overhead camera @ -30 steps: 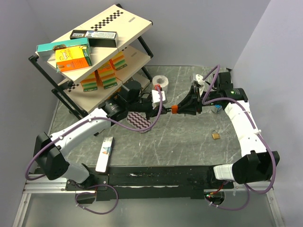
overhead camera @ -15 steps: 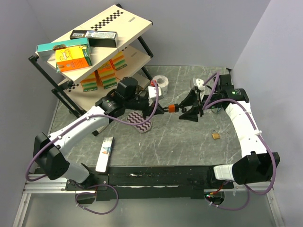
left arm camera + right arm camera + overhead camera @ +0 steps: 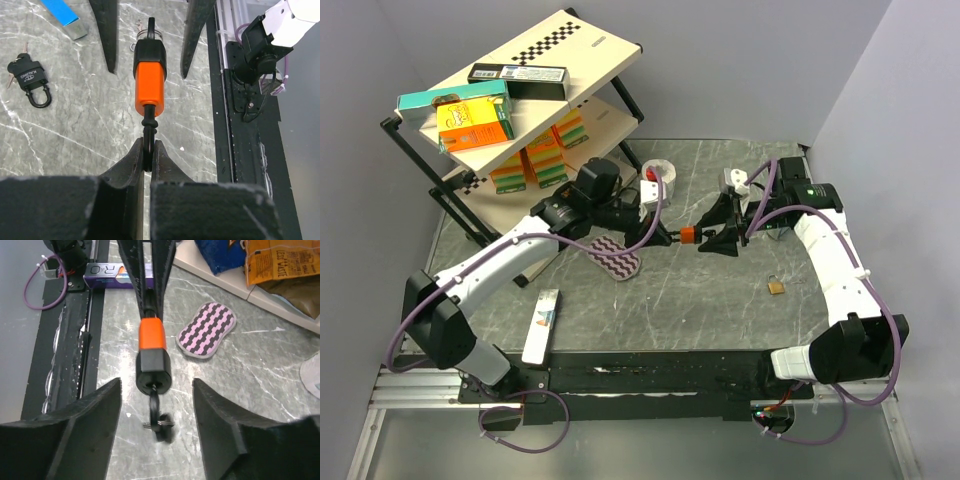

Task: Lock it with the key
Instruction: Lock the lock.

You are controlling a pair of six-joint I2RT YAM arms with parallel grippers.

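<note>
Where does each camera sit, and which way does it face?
Top external: above, behind the robot, looking down on the grey marble table; both arms show.
Left wrist: on the left arm, looking along its shut left gripper.
Right wrist: on the right arm, facing the left arm; open right gripper shows.
Shared: the orange-and-black lock.

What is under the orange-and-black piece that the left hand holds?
A metal ring hangs from the black end of the orange-and-black piece, gripped by the left hand, above the table. The ring is blurred, so any key on it cannot be seen.
</note>
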